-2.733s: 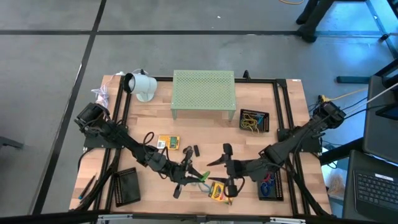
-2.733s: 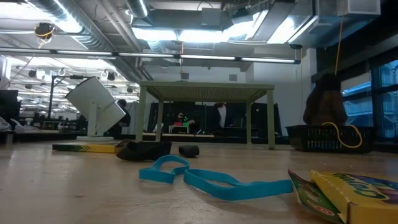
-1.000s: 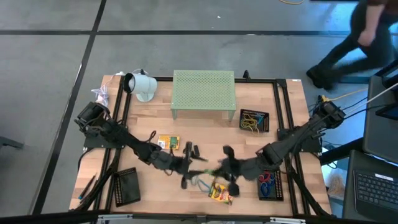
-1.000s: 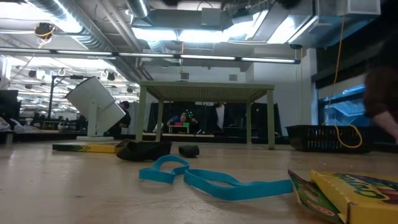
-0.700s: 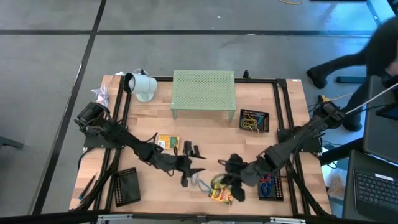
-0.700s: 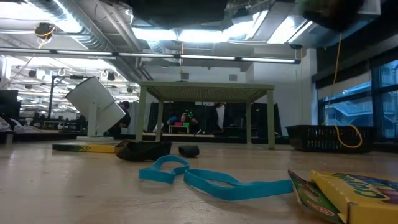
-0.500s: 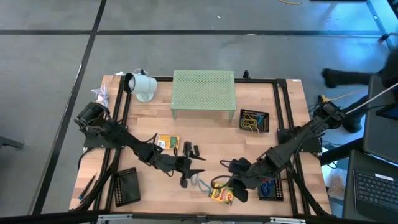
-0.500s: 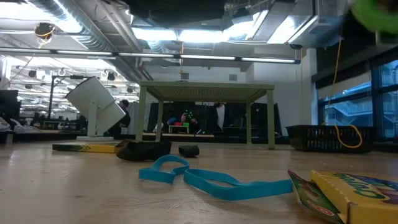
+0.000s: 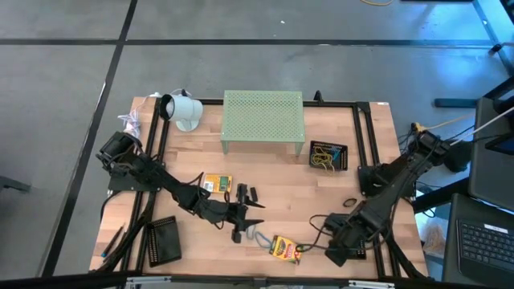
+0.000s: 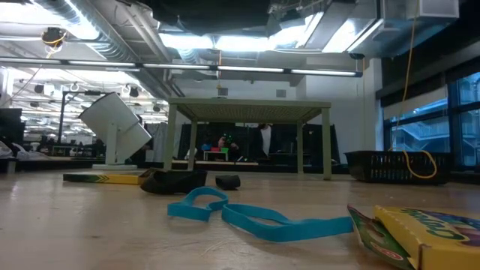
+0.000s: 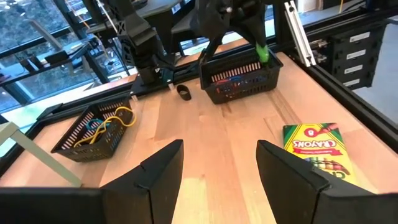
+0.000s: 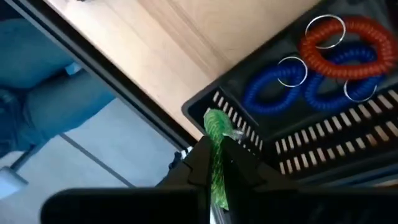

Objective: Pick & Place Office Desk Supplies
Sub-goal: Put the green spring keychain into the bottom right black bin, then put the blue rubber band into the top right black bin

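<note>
Hanging pinched between the closed fingers of the right gripper (image 12: 214, 163), a green coiled band (image 12: 216, 146) sits above the near rim of the black basket (image 12: 323, 146) at the desk's (image 9: 273, 181) near right corner, which holds blue coils (image 12: 273, 87) and a red coil (image 12: 348, 46). Left of that basket lies a crayon box (image 9: 283, 248) with a blue band (image 10: 247, 214) beside it; a second crayon box (image 9: 217, 184) lies farther left, and a far-right basket (image 9: 328, 156) holds yellow bands. The left gripper (image 9: 243, 222) hovers over the blue band near mid-desk, fingers apart and empty.
</note>
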You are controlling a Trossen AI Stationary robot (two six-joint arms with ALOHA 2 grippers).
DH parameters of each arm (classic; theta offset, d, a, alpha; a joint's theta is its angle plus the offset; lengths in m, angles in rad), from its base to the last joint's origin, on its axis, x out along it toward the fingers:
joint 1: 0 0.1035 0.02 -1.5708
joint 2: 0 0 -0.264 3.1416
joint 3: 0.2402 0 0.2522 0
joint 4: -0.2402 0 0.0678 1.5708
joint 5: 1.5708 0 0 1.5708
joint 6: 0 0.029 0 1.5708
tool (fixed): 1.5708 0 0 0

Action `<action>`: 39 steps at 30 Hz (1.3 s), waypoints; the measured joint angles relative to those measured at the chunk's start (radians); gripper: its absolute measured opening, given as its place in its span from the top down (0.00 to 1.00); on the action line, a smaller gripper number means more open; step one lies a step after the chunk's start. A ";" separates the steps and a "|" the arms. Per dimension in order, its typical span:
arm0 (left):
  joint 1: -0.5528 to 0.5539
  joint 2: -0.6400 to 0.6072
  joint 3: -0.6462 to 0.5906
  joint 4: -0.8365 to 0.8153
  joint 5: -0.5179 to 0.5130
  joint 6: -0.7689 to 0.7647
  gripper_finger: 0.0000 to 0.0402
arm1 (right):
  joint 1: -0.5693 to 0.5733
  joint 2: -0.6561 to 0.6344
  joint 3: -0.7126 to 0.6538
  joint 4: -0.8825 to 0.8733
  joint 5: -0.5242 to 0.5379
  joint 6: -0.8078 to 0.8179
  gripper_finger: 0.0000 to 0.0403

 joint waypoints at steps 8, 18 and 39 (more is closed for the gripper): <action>0.000 0.000 0.000 -0.004 0.000 0.000 0.50 | 0.031 -0.001 0.000 -0.108 0.062 0.122 0.94; 0.000 0.001 0.000 -0.014 0.000 -0.049 0.51 | 0.030 -0.001 0.000 -0.198 0.062 0.211 0.75; 0.005 0.026 0.000 -0.379 0.372 -0.156 0.52 | -0.010 0.000 0.000 -0.055 0.471 0.056 0.42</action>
